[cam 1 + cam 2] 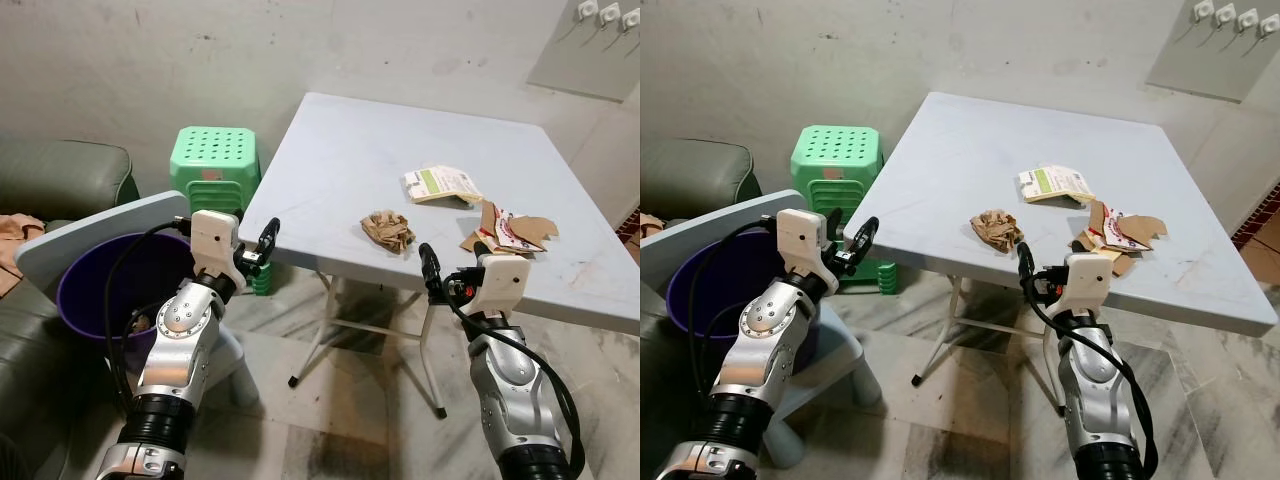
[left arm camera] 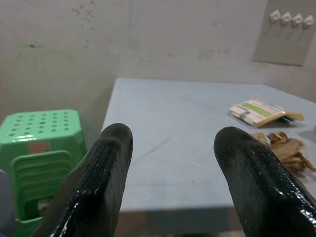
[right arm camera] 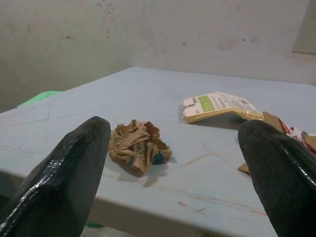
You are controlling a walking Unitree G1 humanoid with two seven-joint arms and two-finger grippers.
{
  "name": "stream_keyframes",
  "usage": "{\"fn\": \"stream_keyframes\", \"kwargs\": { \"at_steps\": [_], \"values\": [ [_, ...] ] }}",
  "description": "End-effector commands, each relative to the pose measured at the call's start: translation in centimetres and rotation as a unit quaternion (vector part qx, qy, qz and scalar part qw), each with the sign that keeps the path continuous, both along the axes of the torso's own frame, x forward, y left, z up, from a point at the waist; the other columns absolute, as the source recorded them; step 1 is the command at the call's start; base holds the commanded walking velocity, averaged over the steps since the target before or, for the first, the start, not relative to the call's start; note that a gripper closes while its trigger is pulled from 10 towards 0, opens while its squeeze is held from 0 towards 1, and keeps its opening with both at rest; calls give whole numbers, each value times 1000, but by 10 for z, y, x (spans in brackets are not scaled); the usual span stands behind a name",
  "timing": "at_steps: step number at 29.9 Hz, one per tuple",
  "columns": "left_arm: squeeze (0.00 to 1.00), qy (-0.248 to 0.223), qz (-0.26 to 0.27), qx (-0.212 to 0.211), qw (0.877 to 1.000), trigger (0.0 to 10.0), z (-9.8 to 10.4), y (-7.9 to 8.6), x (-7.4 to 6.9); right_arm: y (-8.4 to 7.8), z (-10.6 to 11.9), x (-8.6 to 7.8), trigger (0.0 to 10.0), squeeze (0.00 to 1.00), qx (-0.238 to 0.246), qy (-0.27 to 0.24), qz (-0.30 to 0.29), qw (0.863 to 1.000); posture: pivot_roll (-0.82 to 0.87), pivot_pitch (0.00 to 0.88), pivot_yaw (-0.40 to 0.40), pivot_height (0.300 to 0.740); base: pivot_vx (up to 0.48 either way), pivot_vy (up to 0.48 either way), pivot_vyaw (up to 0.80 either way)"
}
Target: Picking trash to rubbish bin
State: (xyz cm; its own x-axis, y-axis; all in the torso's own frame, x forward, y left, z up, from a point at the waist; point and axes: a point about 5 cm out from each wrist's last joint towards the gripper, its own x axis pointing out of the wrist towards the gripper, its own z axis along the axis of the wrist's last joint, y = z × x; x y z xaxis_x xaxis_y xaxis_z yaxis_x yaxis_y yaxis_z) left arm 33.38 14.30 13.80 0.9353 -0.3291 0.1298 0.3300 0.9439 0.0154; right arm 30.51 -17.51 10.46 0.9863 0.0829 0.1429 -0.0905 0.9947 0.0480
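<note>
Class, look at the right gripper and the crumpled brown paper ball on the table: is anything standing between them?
Nothing visible does. The right gripper, fingers open, sits at the table's near edge, facing the crumpled paper ball across bare tabletop. The green-labelled packet and the torn cardboard lie farther back and to the side.

Purple bin at the left of the head view: its near rim sits behind the left arm and cables, and what lies inside is too dark and small to tell. A grey panel stands behind its far edge. Sofa runs off the left edge. Worktop is cut by the right edge, its near right corner out of frame. Torn card partly hides behind the right hand, whose lower finger is masked by its white housing. Print on the flat box is too small to read. Stool has its lower half behind the left hand. Wall plate is clipped at the upper right.
</note>
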Motion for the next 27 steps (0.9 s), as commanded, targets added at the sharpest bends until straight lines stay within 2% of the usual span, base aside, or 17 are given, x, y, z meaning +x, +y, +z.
{"fn": "stream_keyframes", "kwargs": {
  "at_steps": [1, 6, 8, 10, 27],
  "values": [
    [0, -5, -16, -4, 1000, 10000, 4, -8, -1, -6, 6, 0, 10000, 0, -6, -7, -6, 1000, -38, 13, -72, 740, 0, -469, 0],
    [0, -7, -12, -3, 1000, 10000, 5, -7, 0, -6, 5, -1, 10000, 0, -6, -5, -6, 1000, -38, 18, -73, 740, 0, -327, 0],
    [0, 3, 18, -20, 1000, 10000, 3, -3, 2, -7, 5, -2, 10000, 0, -6, -4, -6, 1000, -38, 18, -73, 740, 0, 0, 0],
    [0, 6, 33, -11, 999, 10000, 2, -1, 3, -7, 5, -2, 10000, 0, -6, -3, -6, 1000, -38, 19, -74, 740, 0, 0, 0],
    [0, 41, 25, -21, 999, 10000, -2, -1, 0, -8, 3, -6, 10000, 0, -10, 9, 7, 1000, -34, 43, -74, 740, 0, 0, 0]
  ]
}}
